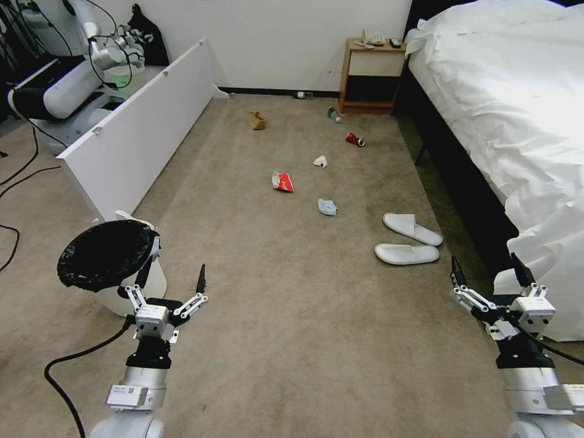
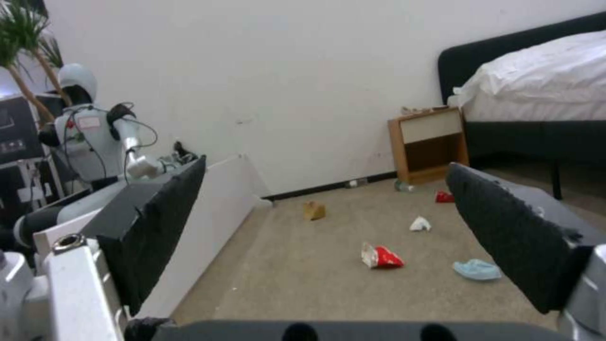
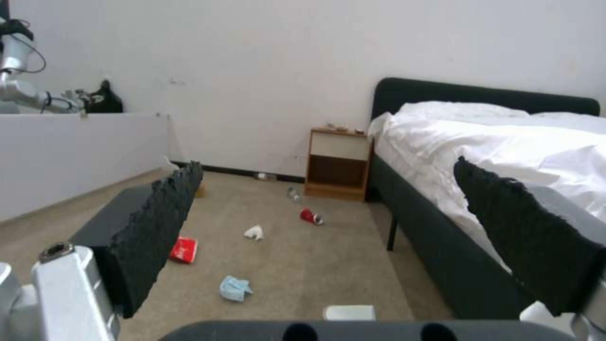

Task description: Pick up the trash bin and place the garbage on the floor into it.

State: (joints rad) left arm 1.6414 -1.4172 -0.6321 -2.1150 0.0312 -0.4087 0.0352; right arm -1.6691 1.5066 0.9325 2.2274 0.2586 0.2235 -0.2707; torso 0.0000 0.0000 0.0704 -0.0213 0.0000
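With both jaws wide open and empty, the left gripper, just beside the trash bin, risked tipping it by catching its loose black liner.

We're looking at matt short-pile carpet floor, a smooth white plastic trash bin with a crinkly glossy black bag. Past the bin: crumpled brown paper bag, shiny red packet, soft cloth slippers.

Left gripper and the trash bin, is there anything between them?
No. In the head view the open left gripper sits right beside the trash bin, with no litter and just a sliver of bare carpet between.
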